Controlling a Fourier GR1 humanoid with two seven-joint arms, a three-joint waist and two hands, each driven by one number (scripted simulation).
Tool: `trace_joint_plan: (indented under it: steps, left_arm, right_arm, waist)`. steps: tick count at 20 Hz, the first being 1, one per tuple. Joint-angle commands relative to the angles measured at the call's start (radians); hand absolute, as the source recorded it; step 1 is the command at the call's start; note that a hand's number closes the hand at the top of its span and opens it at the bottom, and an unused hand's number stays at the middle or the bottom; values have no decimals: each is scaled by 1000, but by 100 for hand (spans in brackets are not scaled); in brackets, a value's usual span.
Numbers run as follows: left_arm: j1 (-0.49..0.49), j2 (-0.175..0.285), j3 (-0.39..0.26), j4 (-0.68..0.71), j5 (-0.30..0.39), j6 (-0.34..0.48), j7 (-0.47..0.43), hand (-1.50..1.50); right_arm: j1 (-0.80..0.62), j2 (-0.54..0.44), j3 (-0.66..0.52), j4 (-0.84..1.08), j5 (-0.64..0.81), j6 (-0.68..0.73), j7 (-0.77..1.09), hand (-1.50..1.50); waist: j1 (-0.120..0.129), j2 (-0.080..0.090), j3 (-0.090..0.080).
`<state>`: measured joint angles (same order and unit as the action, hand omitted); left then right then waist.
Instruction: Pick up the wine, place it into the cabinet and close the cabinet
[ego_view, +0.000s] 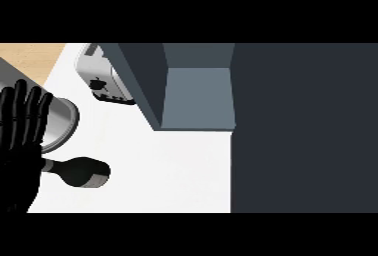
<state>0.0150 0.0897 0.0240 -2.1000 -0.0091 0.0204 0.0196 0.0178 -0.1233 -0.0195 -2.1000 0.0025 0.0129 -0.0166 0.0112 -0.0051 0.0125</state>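
**Operator:** Report the hand's status.

**Technician:** The left hand (18, 160) shows at the left edge of the head view. Its fingers (26, 110) are straight, spread and pointing to the far side. It holds nothing.

**Operator:** Where is the wine?

**Technician:** The wine bottle (81, 172) is on the white counter (170, 170), near-left, just right of the left hand. Its grey neck end runs behind the hand's edge, so I cannot tell whether they touch. It is outside the cabinet (196, 97) and well apart from it.

**Operator:** And the cabinet?

**Technician:** Far centre, with its grey-blue compartment open. A dark panel (303, 127) fills the right side.

**Operator:** Other items?

**Technician:** A silver appliance (103, 80) at far left, and a round metal vessel (63, 125) partly behind the fingers.
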Motion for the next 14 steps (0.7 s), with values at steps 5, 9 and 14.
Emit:
trace_joint_plan:
  steps: [5,9,14]
  left_arm:
    - [194,-87,-92,-96,-164,107,-100,-150]
    - [199,-89,-162,-102,121,194,16,-150]
    - [247,-89,-199,-219,97,217,72,-150]
  right_arm:
    - [165,61,87,-145,3,19,-11,-150]
    - [174,4,130,-106,-117,137,82,-150]
    - [215,-29,142,-325,-157,131,282,-150]
  waist:
    - [-11,1,-13]
    - [-7,1,-13]
    - [-11,3,-13]
